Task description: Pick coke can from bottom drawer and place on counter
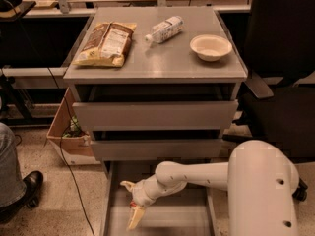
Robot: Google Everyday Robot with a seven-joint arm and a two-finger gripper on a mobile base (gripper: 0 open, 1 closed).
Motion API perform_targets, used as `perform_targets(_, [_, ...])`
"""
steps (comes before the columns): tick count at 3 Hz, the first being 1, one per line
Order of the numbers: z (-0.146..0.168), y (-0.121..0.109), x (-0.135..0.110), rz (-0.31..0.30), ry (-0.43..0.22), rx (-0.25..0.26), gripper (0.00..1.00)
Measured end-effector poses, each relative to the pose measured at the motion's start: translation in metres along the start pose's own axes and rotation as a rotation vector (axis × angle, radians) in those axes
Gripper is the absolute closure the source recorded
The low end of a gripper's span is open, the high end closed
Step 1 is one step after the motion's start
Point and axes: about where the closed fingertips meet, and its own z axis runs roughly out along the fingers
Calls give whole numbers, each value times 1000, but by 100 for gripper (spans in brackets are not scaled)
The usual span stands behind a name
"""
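The bottom drawer (172, 221) is pulled out at the foot of the grey cabinet, and its flat grey floor shows. My gripper (130, 202) reaches down into the drawer's left part, with the white arm (206, 173) coming in from the right. Its pale fingers (135, 218) are spread apart, and a bit of the red coke can shows between them. Only a bit of the coke can shows in this view; nothing red appears on the counter (162, 63).
On the counter lie a snack bag (104, 44), a clear plastic bottle (164, 29) on its side and a white bowl (210, 46). The two upper drawers (155, 114) are shut. A cardboard box (66, 134) and a person's shoe (27, 186) are left; a black chair (285, 82) is right.
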Motion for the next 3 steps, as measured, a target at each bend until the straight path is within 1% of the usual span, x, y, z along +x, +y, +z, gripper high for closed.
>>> perform_targets(1, [74,-30,84,-17,-26,22,0])
perform_targets(2, [74,-34,87,-14,-26,30,0])
perform_targets(3, [68,-41,95,-55,35,44,0])
